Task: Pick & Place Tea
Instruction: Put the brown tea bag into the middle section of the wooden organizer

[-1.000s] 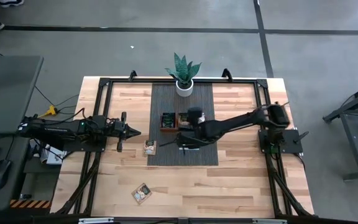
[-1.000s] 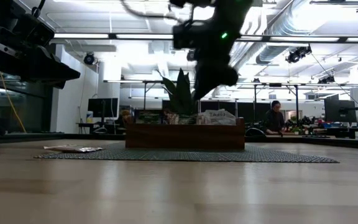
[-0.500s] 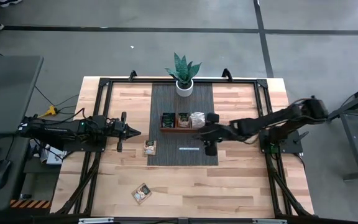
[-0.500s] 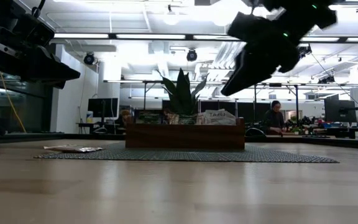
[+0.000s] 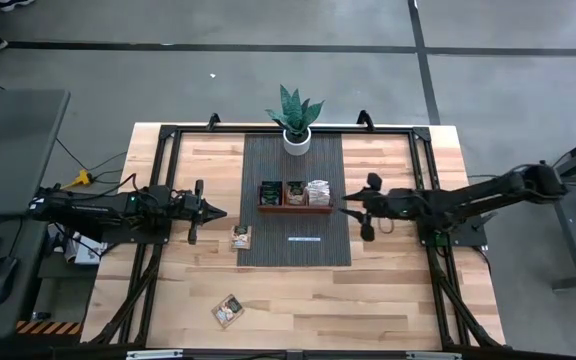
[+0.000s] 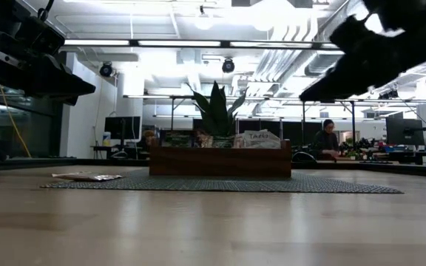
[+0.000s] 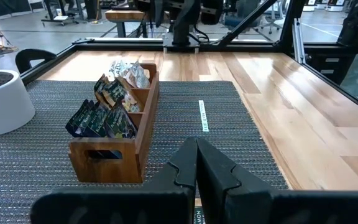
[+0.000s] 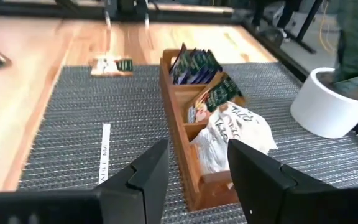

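Tea packets (image 5: 293,192) are seen standing in the three compartments of a wooden tray (image 5: 295,208) on the dark mat (image 5: 268,245) in the middle of the table (image 5: 388,290): dark ones at the end nearest the left arm, mixed green and orange ones in the middle, pale whitish ones (image 8: 232,134) at the end nearest the right arm. One more packet (image 5: 241,237) is found lying flat at the mat's left edge, and another (image 5: 229,311) on bare wood near the table's front. A potted plant (image 5: 296,118) is placed behind the tray. The right gripper (image 5: 346,210) is held in the air just off the mat's right edge, beside the tray, its fingers (image 8: 151,171) parted and nothing between them. The left gripper (image 5: 220,213) is parked over the table's left side, its fingers (image 7: 211,171) pressed together on nothing.
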You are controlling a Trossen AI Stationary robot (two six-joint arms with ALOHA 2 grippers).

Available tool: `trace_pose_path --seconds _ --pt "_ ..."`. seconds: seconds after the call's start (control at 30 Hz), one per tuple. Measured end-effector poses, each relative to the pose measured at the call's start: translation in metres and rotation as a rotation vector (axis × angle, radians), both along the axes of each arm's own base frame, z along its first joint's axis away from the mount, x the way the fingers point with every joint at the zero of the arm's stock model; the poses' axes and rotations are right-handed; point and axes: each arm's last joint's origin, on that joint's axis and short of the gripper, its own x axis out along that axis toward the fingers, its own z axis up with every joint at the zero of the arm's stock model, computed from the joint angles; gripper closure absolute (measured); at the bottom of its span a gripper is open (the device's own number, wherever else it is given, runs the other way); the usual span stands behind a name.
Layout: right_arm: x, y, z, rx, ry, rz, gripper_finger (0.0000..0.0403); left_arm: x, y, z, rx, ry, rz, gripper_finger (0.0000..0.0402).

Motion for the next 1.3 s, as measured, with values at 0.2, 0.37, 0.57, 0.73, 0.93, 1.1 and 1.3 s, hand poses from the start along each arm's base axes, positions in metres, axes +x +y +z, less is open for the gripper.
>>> trace_pose_path --seconds 0.2,0.37,0.57,0.73,0.93,1.1,1.3 --pt "-0.032 -0.001 -0.004 0.038 -0.114 0.011 0.0249 0.000 0.000 0.000 0.000 0.000 0.000 0.0401" --pt "-0.049 -0.002 -0.008 0.053 -0.179 0.039 0.0249 0.000 0.000 0.000 0.000 0.000 0.000 0.0401" --pt "-0.058 -0.002 -0.011 0.053 -0.233 0.043 0.0249 0.000 0.000 0.000 0.000 0.000 0.000 0.0401" --pt "-0.064 -0.002 -0.013 0.050 -0.262 0.064 0.0249 0.000 0.000 0.000 0.000 0.000 0.000 0.0401" --pt "-0.070 -0.002 -0.019 0.056 -0.277 0.063 0.0249 0.000 0.000 0.000 0.000 0.000 0.000 0.0401" --pt "-0.072 -0.003 -0.021 0.039 -0.256 0.064 0.0249 0.000 0.000 0.000 0.000 0.000 0.000 0.0401" --pt "-0.072 -0.010 -0.023 0.039 -0.234 0.026 0.0249 0.000 0.000 0.000 0.000 0.000 0.000 0.0401"
